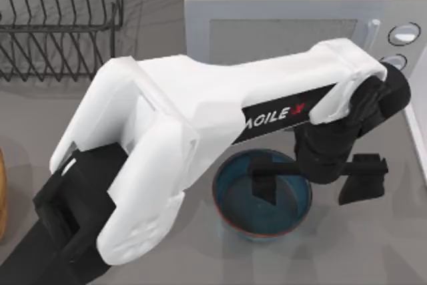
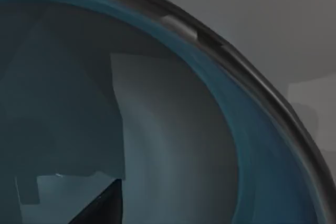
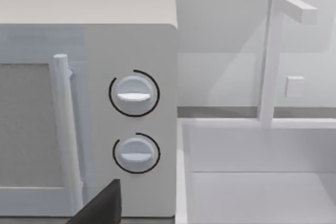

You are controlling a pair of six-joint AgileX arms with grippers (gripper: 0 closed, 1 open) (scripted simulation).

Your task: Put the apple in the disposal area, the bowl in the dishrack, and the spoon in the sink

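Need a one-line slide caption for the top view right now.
Left gripper open astride the bowl rim, dishrack at far left, microwave behind.

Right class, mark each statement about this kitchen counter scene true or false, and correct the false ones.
1. The left claw straddles the right side of the bowl, one finger inside and the other outside. True.
2. The bowl already sits in the dishrack. False: it rests on the counter in front of the microwave, and the rack stands at the far left.
3. The microwave has two round dials. True.
4. The bowl is bright red inside. False: its inside is teal-blue.
5. The sink lies to the left of the microwave. False: the right wrist view shows it at the microwave's dial side, to the right.
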